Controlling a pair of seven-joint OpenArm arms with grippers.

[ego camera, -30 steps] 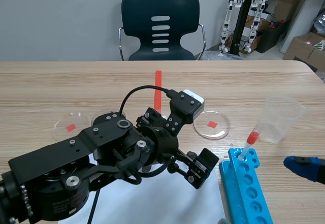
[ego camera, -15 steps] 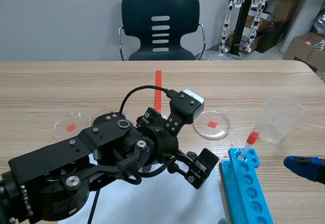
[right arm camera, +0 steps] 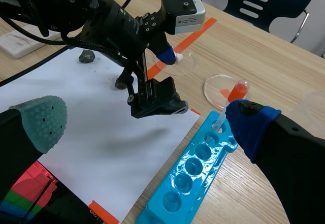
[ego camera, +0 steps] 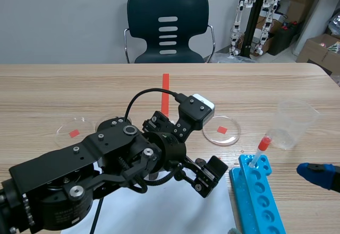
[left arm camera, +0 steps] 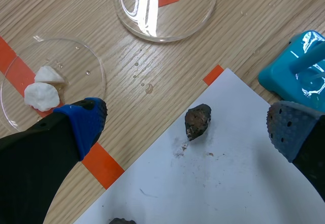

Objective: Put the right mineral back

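Observation:
A dark brown mineral [left arm camera: 197, 121] lies on the white paper [left arm camera: 213, 183], close to its corner. My left gripper [left arm camera: 189, 127] hangs open right over it, one finger on each side and neither touching. In the scene view the left gripper [ego camera: 199, 171] hides the mineral. Ahead of it stand an empty petri dish [left arm camera: 162, 5] and a dish [left arm camera: 76, 61] holding white mineral pieces [left arm camera: 41, 96]. My right gripper [right arm camera: 147, 127] is open and holds nothing, raised at the table's right [ego camera: 319, 175].
A blue tube rack [ego camera: 257, 191] with a red-capped tube [ego camera: 261, 148] stands right of the paper. A clear plastic cup [ego camera: 292, 122] is behind it. A second dark mineral [right arm camera: 87, 56] lies farther along the paper. Another petri dish [ego camera: 74, 130] sits at the left.
The left gripper has held still over the paper. The right gripper has not moved.

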